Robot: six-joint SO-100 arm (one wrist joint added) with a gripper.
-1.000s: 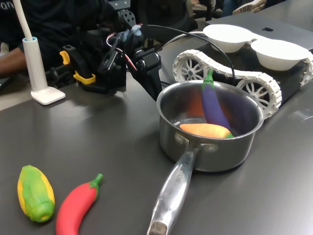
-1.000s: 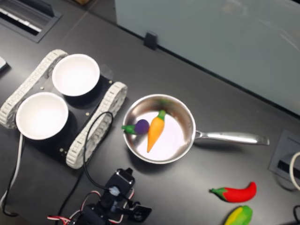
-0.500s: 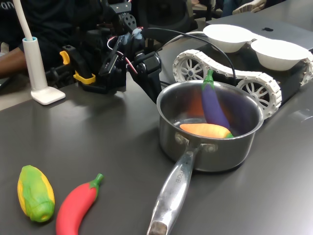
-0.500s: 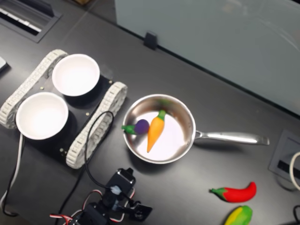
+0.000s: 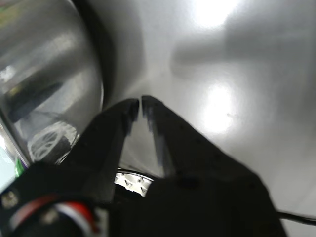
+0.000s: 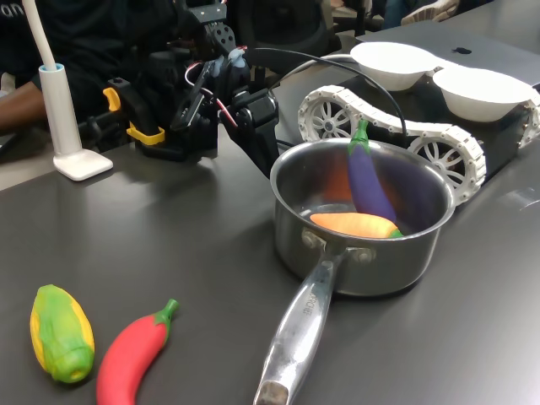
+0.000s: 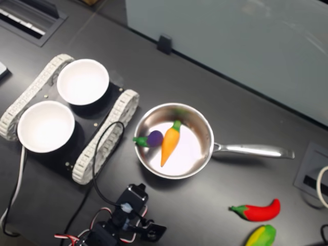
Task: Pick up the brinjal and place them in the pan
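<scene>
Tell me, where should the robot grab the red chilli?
Probably across the middle of the red chilli, coming straight down from above. It lies flat on the table, apart from the corn, and its body is fattest and roundest there.

brinjal point(image 7: 151, 138) and carrot point(image 7: 169, 143) side by side inside pan point(image 7: 204, 125)
</scene>
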